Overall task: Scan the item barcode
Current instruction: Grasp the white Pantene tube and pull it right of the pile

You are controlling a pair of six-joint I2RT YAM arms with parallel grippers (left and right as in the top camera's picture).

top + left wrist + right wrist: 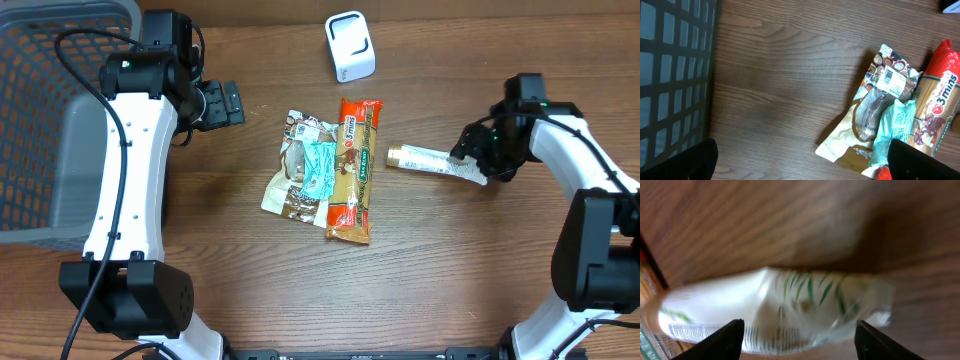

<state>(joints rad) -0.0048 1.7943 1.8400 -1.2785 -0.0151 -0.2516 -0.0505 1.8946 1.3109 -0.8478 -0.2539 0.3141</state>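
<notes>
white tube [780, 300] below right fingers [725, 340] | overhead adds white scanner [350, 46]

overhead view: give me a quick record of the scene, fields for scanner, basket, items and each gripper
scanner: white scanner, top of the view, nothing touching it
basket: grey basket, far left
middle items: beige packet and red packet, side by side, touching
right item: white packet, lying flat
left arm: left gripper open, empty, near the basket
right arm: right gripper open, over the white packet's end
</notes>
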